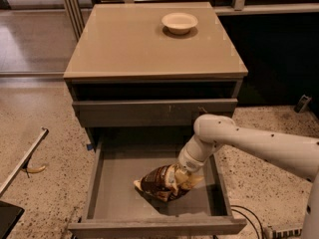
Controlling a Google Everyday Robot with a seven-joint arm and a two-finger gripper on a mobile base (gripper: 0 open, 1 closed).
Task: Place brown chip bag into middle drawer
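Observation:
The brown chip bag (162,182) is crumpled, dark brown with cream patches, and lies tilted inside the open middle drawer (117,173), right of its centre, low over the grey floor. My gripper (182,176) is at the bag's right end, reaching down into the drawer from the right on the white arm (249,143). The bag hides the fingertips. I cannot tell if the bag rests on the floor or hangs just above it.
A white bowl (179,22) sits on the tan cabinet top (124,44). A closed grey drawer front (149,112) is above the open drawer. Speckled floor lies on both sides, with a metal bar (22,163) at left and cables (249,218) at lower right.

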